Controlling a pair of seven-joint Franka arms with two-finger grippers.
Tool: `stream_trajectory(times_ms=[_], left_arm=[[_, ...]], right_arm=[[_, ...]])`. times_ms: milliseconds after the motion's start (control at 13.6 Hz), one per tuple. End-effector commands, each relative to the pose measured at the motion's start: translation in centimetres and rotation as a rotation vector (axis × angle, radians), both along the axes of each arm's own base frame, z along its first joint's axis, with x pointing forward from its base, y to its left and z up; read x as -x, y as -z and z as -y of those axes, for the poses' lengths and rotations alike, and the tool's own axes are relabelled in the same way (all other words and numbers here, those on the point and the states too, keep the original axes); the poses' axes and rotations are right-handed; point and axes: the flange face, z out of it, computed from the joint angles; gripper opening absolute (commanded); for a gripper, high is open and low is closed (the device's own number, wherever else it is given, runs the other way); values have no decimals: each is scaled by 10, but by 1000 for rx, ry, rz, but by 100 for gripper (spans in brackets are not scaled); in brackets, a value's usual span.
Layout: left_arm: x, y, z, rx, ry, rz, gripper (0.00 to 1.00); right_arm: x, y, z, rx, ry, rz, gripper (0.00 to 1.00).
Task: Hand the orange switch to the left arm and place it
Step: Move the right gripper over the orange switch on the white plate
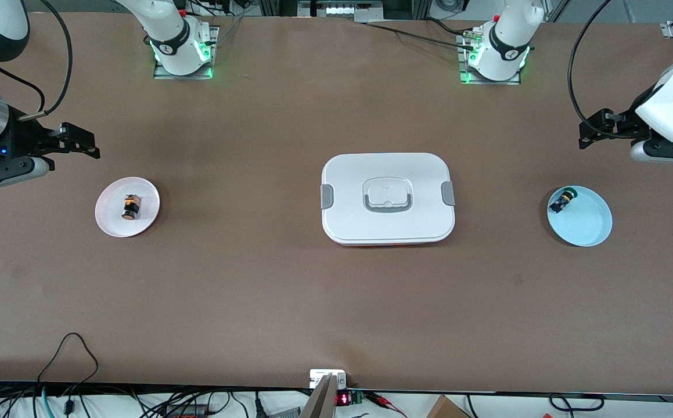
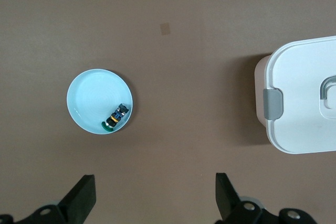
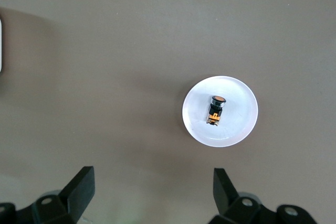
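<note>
The box sits, mid-worktop (image 1: 290, 302), squarely between the plates, so any handover must go around it. You'll find the orange switch (image 1: 130, 207) on the white plate (image 1: 112, 223) toward the right arm's end. Both the right gripper (image 3: 152, 184) and left gripper (image 2: 155, 192) hover with fingers spread, ready.

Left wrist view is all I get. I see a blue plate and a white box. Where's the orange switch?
Observer: The orange switch lies on a pink plate toward the right arm's end of the table.
Operator: Is something holding it?
Observer: No. The right gripper hangs over bare table beside that plate, fingers open and empty.
Operator: Is the box in the way?
Observer: The box sits between the pink plate and your blue plate.
</note>
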Motion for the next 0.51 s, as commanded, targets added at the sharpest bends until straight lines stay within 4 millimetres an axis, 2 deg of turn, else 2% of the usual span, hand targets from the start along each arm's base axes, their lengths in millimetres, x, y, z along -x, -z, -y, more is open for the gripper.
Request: stream_trajectory(times_ms=[0, 440], left_arm=[[1, -3, 0, 0, 11, 4, 100], [1, -3, 0, 0, 11, 4, 100]], right_arm=[[0, -6, 0, 13, 14, -5, 100], [-1, -2, 0, 17, 3, -14, 100]])
